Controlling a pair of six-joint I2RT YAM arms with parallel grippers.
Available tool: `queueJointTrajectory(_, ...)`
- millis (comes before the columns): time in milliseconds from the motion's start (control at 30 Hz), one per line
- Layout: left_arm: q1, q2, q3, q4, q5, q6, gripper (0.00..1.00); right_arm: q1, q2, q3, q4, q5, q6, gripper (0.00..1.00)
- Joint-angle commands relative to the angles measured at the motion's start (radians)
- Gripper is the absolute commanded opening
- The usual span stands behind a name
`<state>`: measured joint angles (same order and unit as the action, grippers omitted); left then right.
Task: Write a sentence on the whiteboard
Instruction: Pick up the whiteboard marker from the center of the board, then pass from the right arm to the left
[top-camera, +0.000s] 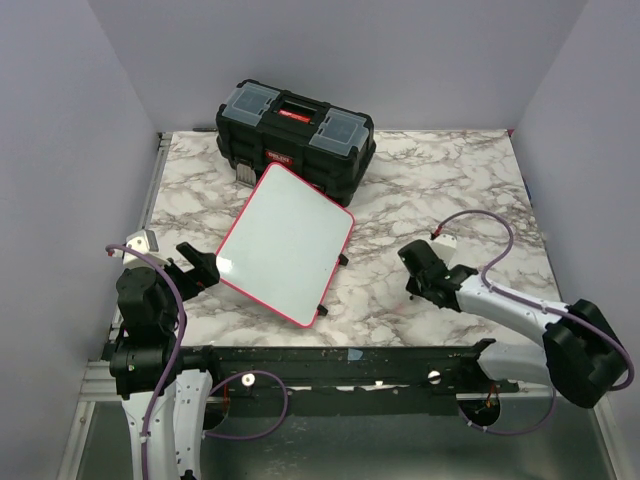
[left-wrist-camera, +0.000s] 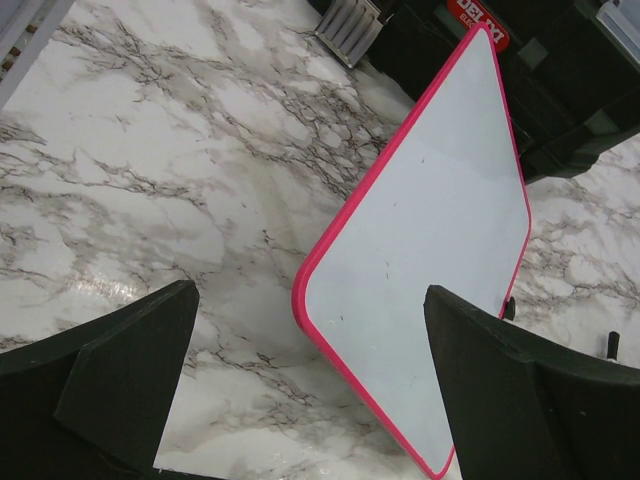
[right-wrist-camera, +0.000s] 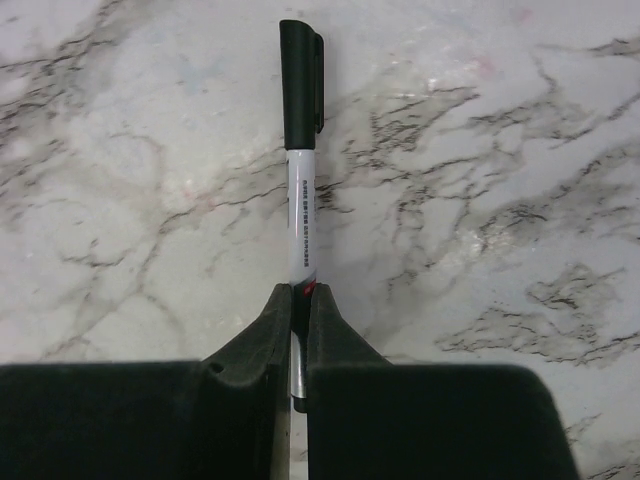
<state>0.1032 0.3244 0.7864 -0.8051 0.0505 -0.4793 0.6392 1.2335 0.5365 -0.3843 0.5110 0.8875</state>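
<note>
While right fingers (right-wrist-camera: 250, 350) pinch marker (right-wrist-camera: 300, 200), whiteboard (top-camera: 285, 240) apart

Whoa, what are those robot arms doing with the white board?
They look ready to write, but nothing is written yet. The right gripper is clamped on a marker pen with its black cap on. The left gripper is wide open by the near corner of the whiteboard, holding nothing. The whiteboard is blank and sits in front of a black toolbox.
</note>
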Motion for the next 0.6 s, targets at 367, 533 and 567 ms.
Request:
queueJointTrajectory(367,-0.008,0.059,0.021,0.06,0.236,0.029,0.99,-0.001,-0.266,0.109,0.13,-0.39,-0.399,0.01)
queueJointTrajectory(533,-0.008,0.097,0.042,0.12,0.414,0.011,0.99,-0.001,-0.35,0.096,0.214,-0.554,-0.476,0.01)
queueJointTrajectory(567,-0.01,0.105,0.046,0.127,0.438,0.014,0.98,-0.001,-0.368,0.09,0.235,-0.582,-0.486,0.01)
